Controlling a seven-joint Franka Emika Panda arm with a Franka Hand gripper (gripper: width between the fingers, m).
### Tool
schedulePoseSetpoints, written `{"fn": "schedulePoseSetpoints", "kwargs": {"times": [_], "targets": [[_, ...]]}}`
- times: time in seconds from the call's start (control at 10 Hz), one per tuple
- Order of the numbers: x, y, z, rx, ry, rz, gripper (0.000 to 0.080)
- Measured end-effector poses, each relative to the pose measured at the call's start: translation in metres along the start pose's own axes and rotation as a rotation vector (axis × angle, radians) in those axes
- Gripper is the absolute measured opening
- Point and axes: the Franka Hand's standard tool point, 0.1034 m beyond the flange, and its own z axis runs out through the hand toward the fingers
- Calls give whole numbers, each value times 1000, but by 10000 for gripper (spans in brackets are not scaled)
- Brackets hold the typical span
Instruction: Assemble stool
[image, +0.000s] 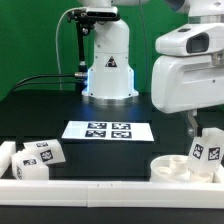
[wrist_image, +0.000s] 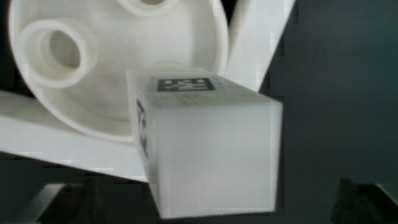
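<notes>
The stool's round white seat (image: 172, 165) lies at the front of the exterior view's right, its holes showing in the wrist view (wrist_image: 89, 80). A chunky white leg (image: 207, 153) with a tag stands upright at the seat's right edge; whether it sits in a hole I cannot tell. My gripper (image: 199, 133) hangs just above that leg. In the wrist view the leg (wrist_image: 210, 150) sits between the dark fingertips (wrist_image: 43, 206) with a gap on each side, so the gripper (wrist_image: 206, 208) is open. Two more tagged legs (image: 40, 158) lie at the front left.
The marker board (image: 108, 130) lies flat in the middle of the black table, in front of the robot's base (image: 108, 70). A long white frame rail (image: 95, 186) runs along the front edge and passes beside the seat in the wrist view (wrist_image: 267, 45).
</notes>
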Motion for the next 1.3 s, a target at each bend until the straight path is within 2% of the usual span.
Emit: {"fn": "schedulePoseSetpoints", "kwargs": {"times": [0.2, 0.4, 0.6, 0.9, 1.1, 1.3], "targets": [[0, 1, 0, -4, -2, -141, 649], [-1, -5, 0, -34, -29, -473, 649], [-4, -9, 2, -42, -61, -706, 649], [-5, -4, 2, -47, -74, -910, 649], [-8, 0, 7, -59, -108, -1143, 649], [-10, 5, 15, -59, -156, -1360, 649]]}}
